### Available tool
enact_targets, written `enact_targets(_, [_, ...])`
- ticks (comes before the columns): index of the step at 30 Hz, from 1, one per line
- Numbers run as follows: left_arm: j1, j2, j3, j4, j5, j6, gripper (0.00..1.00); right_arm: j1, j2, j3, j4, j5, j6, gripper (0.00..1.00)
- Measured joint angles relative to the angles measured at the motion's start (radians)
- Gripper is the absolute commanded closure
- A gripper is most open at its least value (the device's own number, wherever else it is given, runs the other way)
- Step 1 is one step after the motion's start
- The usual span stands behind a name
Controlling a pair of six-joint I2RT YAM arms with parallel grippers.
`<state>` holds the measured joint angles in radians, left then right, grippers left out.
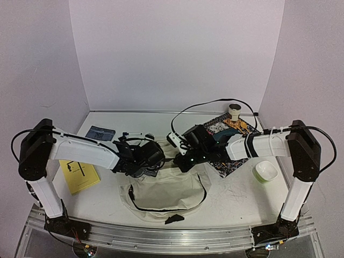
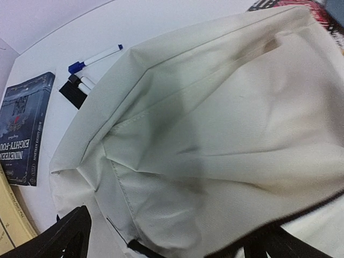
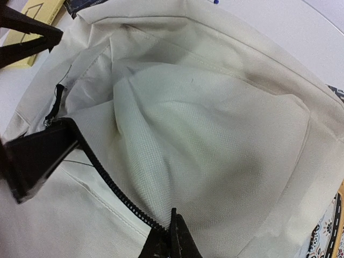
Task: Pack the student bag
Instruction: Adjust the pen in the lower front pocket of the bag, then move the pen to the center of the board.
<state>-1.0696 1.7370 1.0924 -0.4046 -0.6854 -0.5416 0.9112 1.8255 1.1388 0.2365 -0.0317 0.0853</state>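
- Left of the bag on the white counter: a dark blue paperback book and a flat yellow booklet. A blue-capped white marker lies just past the bag's edge.
- On the right: a colourful patterned mat and a small green-and-white bowl.
- The soft cream fabric student bag lies slumped near-middle between both arms, mouth gaping.
- The left gripper is splayed wide above it, empty.
- The right gripper is clenched on its black zipper edge.

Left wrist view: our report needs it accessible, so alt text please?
A large soft cream fabric backpack fills the frame, lying on a white table. Beside it lie a dark blue book and a white blue-capped marker.
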Motion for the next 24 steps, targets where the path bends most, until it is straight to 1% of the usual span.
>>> enact_targets(3, [-0.009, -0.111, -0.029, -0.006, 0.065, 0.015, 0.01, 0.0, -0.008, -0.017, -0.003, 0.005, -0.013, 0.96])
enact_targets(7, [0.005, -0.26, -0.052, -0.006, 0.109, 0.022, 0.01, 0.0, -0.031, -0.048, -0.009, 0.014, -0.027, 0.96])
enact_targets(9, [0.027, -0.313, -0.06, 0.0, 0.124, 0.024, 0.02, 0.0, -0.038, -0.057, -0.013, 0.022, -0.032, 0.96])
enact_targets(12, [0.103, -0.345, -0.075, 0.007, 0.143, 0.031, 0.03, 0.0, -0.052, -0.08, -0.016, 0.051, -0.034, 0.97])
enact_targets(16, [0.235, -0.327, -0.082, 0.014, 0.162, 0.053, 0.05, -0.002, -0.071, -0.098, -0.034, 0.068, -0.037, 0.98])
enact_targets(18, [0.302, -0.293, -0.081, 0.022, 0.178, 0.068, 0.06, -0.003, -0.078, -0.099, -0.037, 0.065, -0.043, 0.98])
enact_targets(21, [0.373, -0.206, -0.058, 0.03, 0.2, 0.087, 0.08, -0.003, -0.086, -0.099, -0.039, 0.043, -0.06, 0.98])
enact_targets(24, [0.421, -0.09, 0.01, 0.035, 0.23, 0.111, 0.13, -0.005, -0.087, -0.099, -0.04, 0.008, -0.088, 0.97])
